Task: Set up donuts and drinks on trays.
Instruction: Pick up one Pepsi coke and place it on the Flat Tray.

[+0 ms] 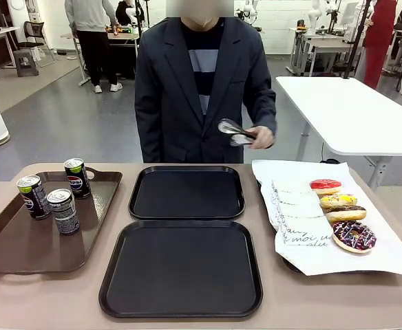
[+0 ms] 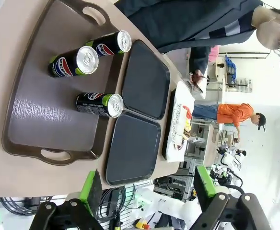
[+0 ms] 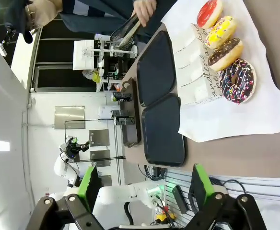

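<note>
Tan table (image 1: 22, 302) lies ahead of the left end effector (image 2: 147, 191). Past its far edge is a grey, glossy floor (image 1: 70, 130). A white table (image 1: 352, 110) stands off to the right. Farther out are white walls (image 1: 277, 20), desks (image 1: 318, 41) and a black chair (image 1: 32, 31) far left. Light is bright and even.

Your front view looks down at a slant across the counter (image 1: 325, 299) toward the person (image 1: 201, 89). Both wrist views sit high, rolled sideways, looking down; all three share the two black trays (image 1: 186, 192).
</note>
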